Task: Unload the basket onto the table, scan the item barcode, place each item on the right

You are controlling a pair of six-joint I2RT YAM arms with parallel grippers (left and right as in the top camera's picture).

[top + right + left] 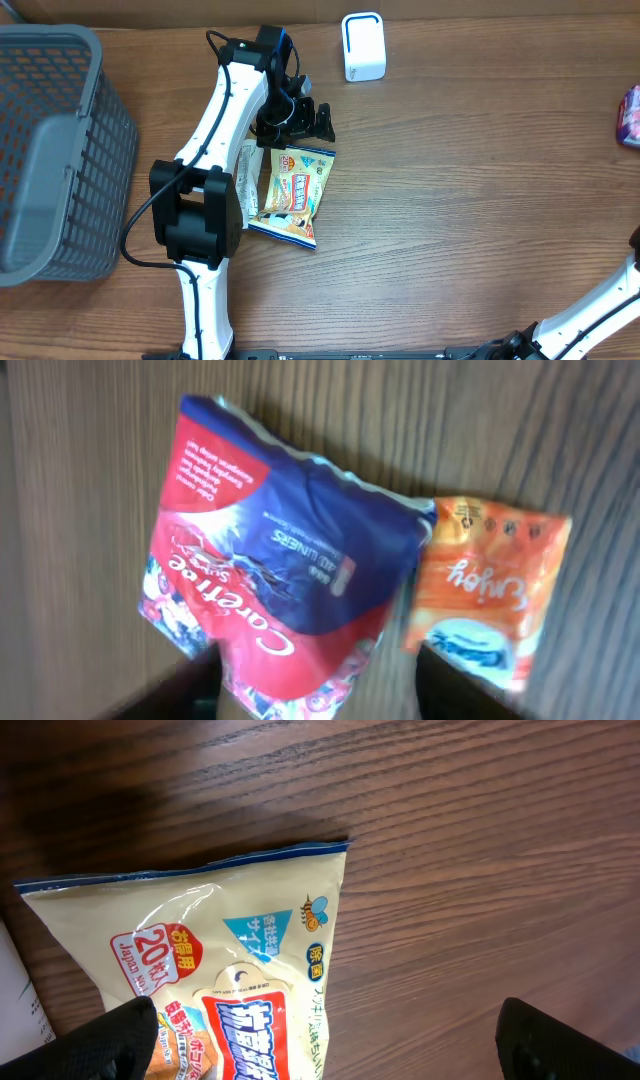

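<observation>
Since the bag (295,190) lies face up mid-table, short of the scanner (363,46), the left gripper (330,1045) hangs spread over its top edge, likely to grab; the right gripper (320,695) gapes above a red pack (270,560).

The left arm (228,105) is glossy white tubes joined by a blocky black motor housing (195,215); a thin black cable (126,235) loops beside that housing. Beyond the housing, the left gripper (320,1030) has matte black fingers (105,1045). The right arm (600,298) is likewise white with black joints.
</observation>
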